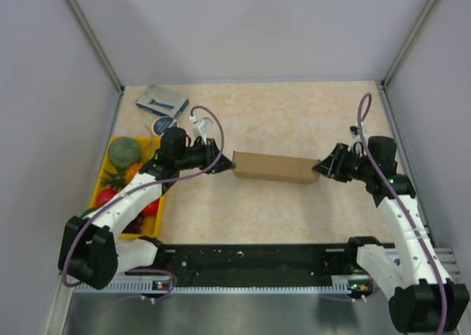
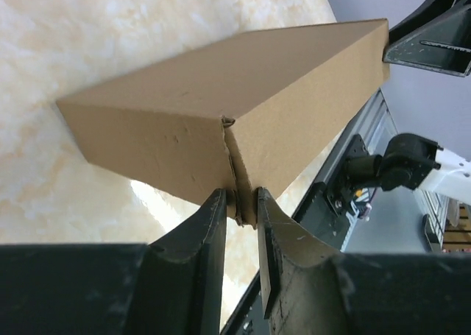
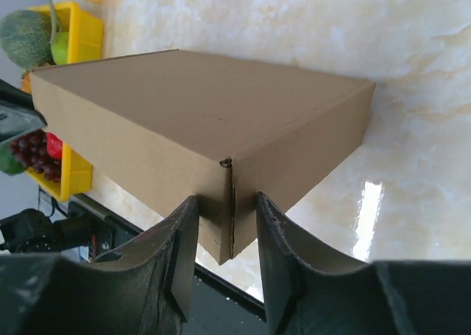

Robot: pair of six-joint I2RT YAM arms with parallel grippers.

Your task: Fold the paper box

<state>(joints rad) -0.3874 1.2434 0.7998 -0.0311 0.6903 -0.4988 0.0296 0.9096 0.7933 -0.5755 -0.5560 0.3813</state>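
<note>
Left jaws are closed on a corner seam of the box [image 2: 243, 92], one finger on each side of the cardboard. Right jaws grip the corner at the opposite end the same way. The closed box spans between both jaws over the counter [image 1: 294, 114]. Outside the left jaws stands a yellow tray [image 3: 85, 37] of fruit, and beyond them lies a blue packet [image 1: 162, 99]

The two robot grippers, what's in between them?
The paper box lies between them. The top view shows the left gripper at one end and the right gripper at the other, with nothing else between.
</note>
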